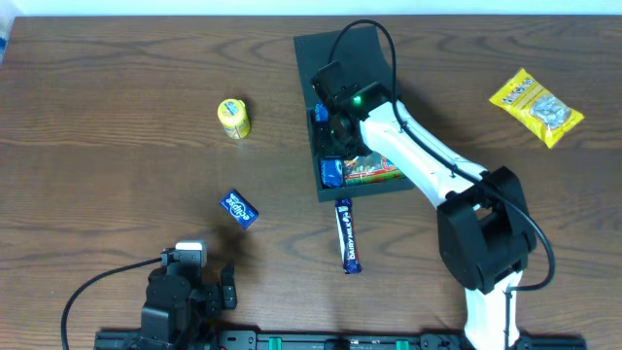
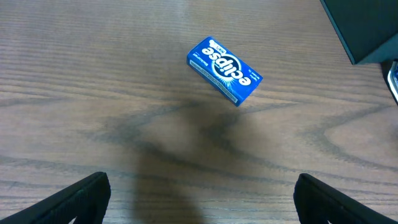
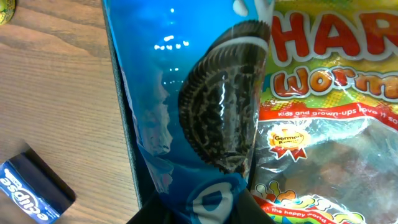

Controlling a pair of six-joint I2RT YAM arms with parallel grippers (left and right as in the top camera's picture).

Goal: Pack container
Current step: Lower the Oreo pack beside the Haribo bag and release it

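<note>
the left arm (image 1: 173,297) sits folded low at the near edge of the tabletop, toward its left corner. the left gripper (image 2: 199,205) faces the far edge with its jaws spread wide, the two dark fingers (image 2: 84,199) standing well apart. the right arm (image 1: 418,160) rises from the near right side and stretches slantwise toward the middle of the far edge. the right gripper (image 1: 327,124) at its end points downward; whether its jaws are closed cannot be told.
</note>
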